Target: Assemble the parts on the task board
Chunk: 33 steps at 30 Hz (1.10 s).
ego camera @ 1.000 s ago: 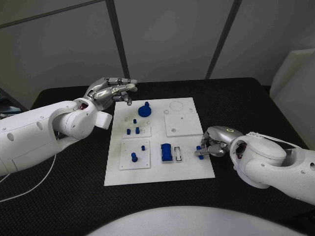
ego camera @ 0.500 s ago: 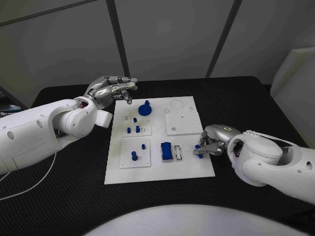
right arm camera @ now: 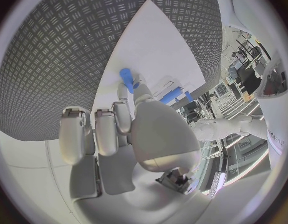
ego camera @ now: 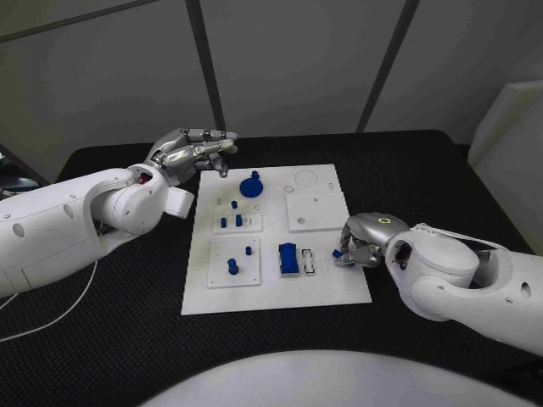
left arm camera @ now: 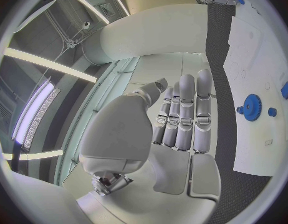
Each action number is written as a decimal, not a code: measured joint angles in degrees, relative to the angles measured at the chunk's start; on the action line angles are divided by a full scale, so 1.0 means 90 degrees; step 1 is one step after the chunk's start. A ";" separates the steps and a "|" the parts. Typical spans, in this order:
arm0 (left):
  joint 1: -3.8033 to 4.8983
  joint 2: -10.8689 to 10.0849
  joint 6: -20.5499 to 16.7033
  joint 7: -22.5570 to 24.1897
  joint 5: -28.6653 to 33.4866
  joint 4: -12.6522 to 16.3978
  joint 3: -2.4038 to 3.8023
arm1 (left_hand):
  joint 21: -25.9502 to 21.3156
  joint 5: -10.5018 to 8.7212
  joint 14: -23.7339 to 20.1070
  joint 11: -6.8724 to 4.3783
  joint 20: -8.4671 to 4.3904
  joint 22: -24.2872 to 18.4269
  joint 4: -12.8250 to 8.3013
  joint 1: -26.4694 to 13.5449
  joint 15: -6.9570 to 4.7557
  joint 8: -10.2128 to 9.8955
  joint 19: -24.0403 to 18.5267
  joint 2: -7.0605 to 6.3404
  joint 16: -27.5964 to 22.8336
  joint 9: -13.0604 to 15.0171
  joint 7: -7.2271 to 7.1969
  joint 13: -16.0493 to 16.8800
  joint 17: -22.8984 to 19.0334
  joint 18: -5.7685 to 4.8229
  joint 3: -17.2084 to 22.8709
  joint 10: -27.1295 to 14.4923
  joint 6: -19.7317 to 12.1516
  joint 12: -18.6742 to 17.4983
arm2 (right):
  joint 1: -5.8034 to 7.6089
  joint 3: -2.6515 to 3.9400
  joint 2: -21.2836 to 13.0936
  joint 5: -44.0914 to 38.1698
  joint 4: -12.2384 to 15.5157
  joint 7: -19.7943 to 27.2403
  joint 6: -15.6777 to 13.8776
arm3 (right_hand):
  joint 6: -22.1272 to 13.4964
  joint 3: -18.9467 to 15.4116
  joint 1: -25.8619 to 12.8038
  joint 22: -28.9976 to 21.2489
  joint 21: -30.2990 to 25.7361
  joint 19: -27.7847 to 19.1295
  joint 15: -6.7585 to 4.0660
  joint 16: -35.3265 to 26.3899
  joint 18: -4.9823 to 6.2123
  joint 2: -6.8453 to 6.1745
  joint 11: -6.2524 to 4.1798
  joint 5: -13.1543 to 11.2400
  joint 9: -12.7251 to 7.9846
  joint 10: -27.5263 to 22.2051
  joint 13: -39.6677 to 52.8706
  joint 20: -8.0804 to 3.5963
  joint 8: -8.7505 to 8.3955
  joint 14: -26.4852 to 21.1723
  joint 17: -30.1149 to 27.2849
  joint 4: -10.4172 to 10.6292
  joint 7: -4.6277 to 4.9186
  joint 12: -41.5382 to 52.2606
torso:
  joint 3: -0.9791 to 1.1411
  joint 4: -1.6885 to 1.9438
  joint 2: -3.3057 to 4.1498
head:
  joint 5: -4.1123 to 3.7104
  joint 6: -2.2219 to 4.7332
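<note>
**Right hand pinches a blue part at the board's edge**

The task board point(ego camera: 276, 242) lies mid-desk point(ego camera: 125, 339). At its right edge, the right hand point(ego camera: 357, 248) holds a small blue part point(right arm camera: 126, 78) pinched in its fingertips. The left hand point(ego camera: 193, 151) hovers off the board's far left corner, fingers nearly straight and holding nothing, near the blue gear point(ego camera: 251, 184).

A head camera is looking steeply down on the black table point(ego camera: 125, 339) and white task board point(ego camera: 277, 292). Each wrist fisheye is peering close from behind its own hand, left hand point(left arm camera: 181, 117) and right hand point(right arm camera: 113, 129), both sharing the board with the head view.
</note>
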 measured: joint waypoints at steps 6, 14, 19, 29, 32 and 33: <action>0.0000 0.0002 0.0000 0.0000 0.0000 0.0005 0.0000 | 0.0000 0.0000 0.0000 0.0000 0.0000 0.0000 0.0000 0.0000 0.0000 0.0000 0.0000 0.0000 0.0000 0.0000 0.0000 0.0000 0.0000 0.0000 0.0000 0.0000 0.0000 0.0000 | -0.0007 -0.0004 -0.0016 -0.0045 0.0047 0.0002 0.0012 | 0.0000 0.0155 -0.0078 0.0000 0.0000 0.0000 0.0001 0.0000 0.0000 0.0078 0.0001 0.0176 -0.0204 -0.0001 -0.0089 0.0000 -0.0092 0.0000 -0.0001 -0.0046 0.0001 -0.0001 | -0.0002 -0.0001 -0.0001 | -0.0018 -0.0007; -0.0001 0.0008 0.0001 -0.0001 0.0000 0.0006 0.0000 | 0.0000 0.0000 0.0000 0.0000 0.0000 0.0000 0.0000 0.0000 0.0000 0.0000 0.0000 0.0000 0.0000 0.0000 0.0000 0.0000 0.0001 0.0000 0.0000 0.0000 0.0000 0.0000 | -0.0020 -0.0013 -0.0162 0.0603 0.0138 -0.0042 -0.0363 | -0.0061 0.0365 -0.0313 0.0000 0.0000 0.0000 0.0003 0.0000 0.0000 0.0313 0.0003 0.0336 -0.0374 -0.0002 -0.0094 0.0000 -0.0327 -0.0001 -0.0001 0.0016 0.0057 -0.0012 | -0.0002 0.0001 -0.0007 | -0.0038 -0.0005; -0.0001 0.0008 0.0001 -0.0001 0.0000 0.0007 0.0000 | 0.0000 0.0000 0.0000 0.0000 0.0000 0.0001 0.0000 0.0000 0.0000 0.0000 0.0000 0.0000 0.0000 0.0000 0.0000 0.0000 0.0001 0.0000 0.0000 0.0000 0.0000 0.0000 | -0.0047 -0.0038 -0.0223 0.1218 0.0211 -0.0068 -0.0821 | -0.0023 0.0500 -0.0344 0.0000 0.0000 0.0000 0.0004 0.0000 0.0000 0.0345 0.0004 0.0485 -0.0431 -0.0003 -0.0145 0.0000 -0.0369 -0.0001 0.0004 -0.0006 0.0064 0.0023 | -0.0002 0.0004 -0.0007 | -0.0035 0.0001; -0.0001 0.0002 0.0001 -0.0002 0.0000 0.0015 0.0000 | 0.0000 0.0000 0.0000 0.0000 0.0000 0.0001 0.0000 0.0000 0.0000 0.0000 0.0000 0.0000 0.0000 0.0000 0.0000 0.0000 -0.0004 0.0000 0.0000 0.0000 0.0000 0.0000 | -0.0085 -0.0054 -0.0225 0.1967 0.0352 -0.0039 -0.1493 | 0.0093 0.0625 -0.0467 0.0000 0.0025 0.0000 0.0004 0.0000 0.0000 0.0358 0.0027 0.0536 -0.0463 0.0022 -0.0425 0.0001 -0.0426 -0.0001 0.0003 0.0051 0.0045 0.0090 | -0.0005 0.0005 -0.0003 | 0.0010 -0.0007; -0.0001 0.0006 0.0000 -0.0002 0.0000 0.0020 0.0000 | 0.0000 0.0000 0.0000 0.0000 0.0000 0.0001 0.0000 0.0000 0.0000 0.0000 0.0000 0.0000 0.0000 0.0000 0.0000 0.0000 -0.0004 0.0000 0.0000 0.0000 0.0000 0.0000 | -0.0080 -0.0038 -0.0195 0.2113 0.0353 -0.0022 -0.1643 | 0.0104 0.0642 -0.0525 0.0000 0.0025 0.0000 0.0004 0.0001 0.0000 0.0300 0.0027 0.0536 -0.0462 0.0023 -0.0611 0.0001 -0.0426 -0.0001 0.0003 0.0067 0.0034 0.0108 | -0.0004 0.0012 -0.0001 | 0.0018 -0.0009; -0.0001 0.0006 0.0000 -0.0002 0.0000 0.0022 0.0000 | 0.0000 0.0000 0.0000 0.0000 0.0000 0.0001 0.0000 0.0000 0.0000 0.0000 0.0000 0.0000 0.0000 0.0000 0.0000 0.0000 -0.0004 -0.0001 0.0000 0.0000 0.0000 0.0000 | -0.0078 -0.0037 -0.0167 0.2177 0.0353 -0.0013 -0.1696 | 0.0105 0.0642 -0.0542 0.0000 0.0025 0.0000 0.0004 0.0001 0.0000 0.0282 0.0026 0.0536 -0.0462 0.0023 -0.0644 0.0000 -0.0425 -0.0001 0.0003 0.0067 0.0033 0.0111 | -0.0004 0.0012 0.0000 | 0.0023 -0.0009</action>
